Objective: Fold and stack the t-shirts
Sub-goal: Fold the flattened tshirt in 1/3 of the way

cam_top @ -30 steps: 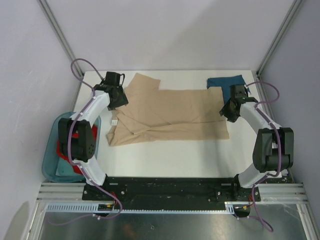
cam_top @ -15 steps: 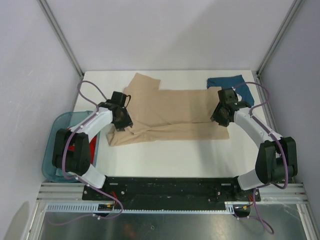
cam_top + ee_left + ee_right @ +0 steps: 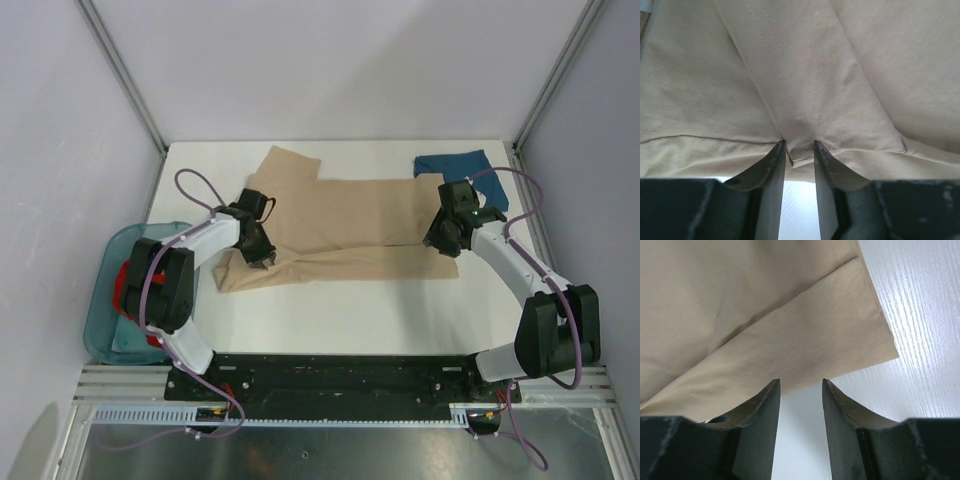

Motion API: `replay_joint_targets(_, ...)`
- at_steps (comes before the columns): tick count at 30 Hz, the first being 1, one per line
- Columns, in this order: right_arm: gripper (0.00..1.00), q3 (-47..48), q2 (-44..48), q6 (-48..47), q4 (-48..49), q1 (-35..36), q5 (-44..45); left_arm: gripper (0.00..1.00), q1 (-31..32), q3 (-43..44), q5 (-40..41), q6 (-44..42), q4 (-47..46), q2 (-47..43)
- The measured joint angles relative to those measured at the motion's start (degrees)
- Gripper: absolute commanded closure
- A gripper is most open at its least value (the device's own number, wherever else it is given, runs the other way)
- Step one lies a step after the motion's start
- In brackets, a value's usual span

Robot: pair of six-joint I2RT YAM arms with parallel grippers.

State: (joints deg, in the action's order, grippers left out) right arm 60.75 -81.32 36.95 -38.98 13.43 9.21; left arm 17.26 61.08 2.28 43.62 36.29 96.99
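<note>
At the lower left of the top view a translucent teal bin [image 3: 98, 335] is sitting at the left edge of the white counter [image 3: 350, 310]. It is holding a red t-shirt [image 3: 124, 292] that the left arm is partly hiding. In the middle of the frame the tan t-shirt [image 3: 350, 222] is lying spread across the counter, one sleeve pointing to the upper left and its lower edge folded over in a long band. The left tool [image 3: 799, 146] is reaching down onto the left end of that band. In its wrist view the fingers are standing close on either side of a small stitched fold of tan cloth, but I cannot tell whether they are actually pinching it. The right tool [image 3: 801, 384] is pointing down at the shirt's lower right corner, fingers spread, with bare counter between them and the hemmed edge just beyond the tips. At the upper right the dark teal t-shirt [image 3: 452, 163] is lying flat just beside the tan shirt's far right corner.
</note>
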Motion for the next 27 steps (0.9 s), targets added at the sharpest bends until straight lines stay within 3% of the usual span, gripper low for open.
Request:
replay_joint_targets(6,0.57,0.0,0.7,-0.6,-0.1,0.0,0.0,0.96,0.3,2.3,0.4,0.8,-0.1,2.1)
replay_joint_targets(9,0.57,0.0,0.8,-0.7,-0.2,0.0,0.0,0.99,0.5,4.9,0.6,0.8,-0.2,3.3)
replay_joint_targets(22,0.58,-0.7,0.7,-1.2,-0.1,0.0,0.0,0.99,3.4,22.1,1.6,-3.1,-1.1,13.9)
replay_joint_targets(25,0.58,-0.7,0.6,-1.5,0.1,0.0,0.0,0.93,3.5,25.2,1.6,-3.7,-1.2,16.5)
replay_joint_targets(27,0.58,-0.7,0.3,-1.7,0.3,0.0,0.0,0.81,3.5,26.7,1.6,-4.3,-1.2,18.0)
